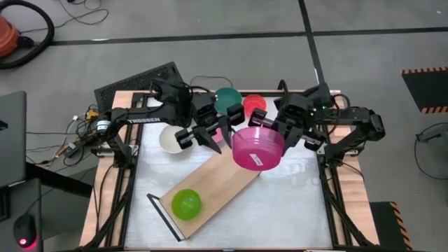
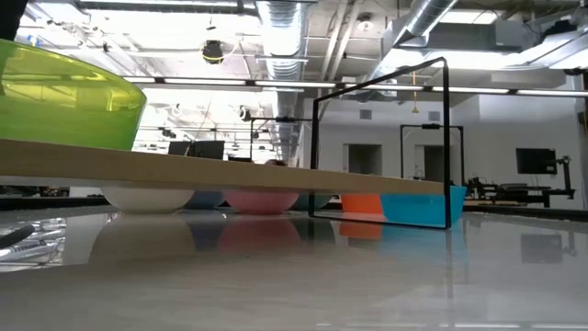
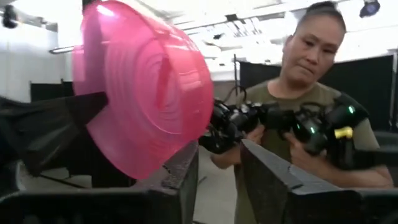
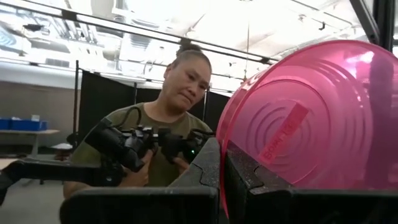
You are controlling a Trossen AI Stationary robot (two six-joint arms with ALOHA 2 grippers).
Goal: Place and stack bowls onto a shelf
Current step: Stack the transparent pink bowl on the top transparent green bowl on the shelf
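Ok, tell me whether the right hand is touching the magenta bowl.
Touching. The right wrist view shows the right hand clamped on the rim of the magenta bowl, and the high view shows the bowl lifted above the shelf.

One bowl [image 1: 186, 203] sits on my shelf [image 1: 210, 187]; another bowl [image 1: 257, 148] hangs over its far end, between my grippers

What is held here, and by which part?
The right pincer is shut on the magenta bowl's rim. The left pincer holds nothing.

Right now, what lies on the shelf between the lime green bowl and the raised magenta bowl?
Nothing: in the high view, the shelf is bare board between the lime green bowl and the magenta bowl.
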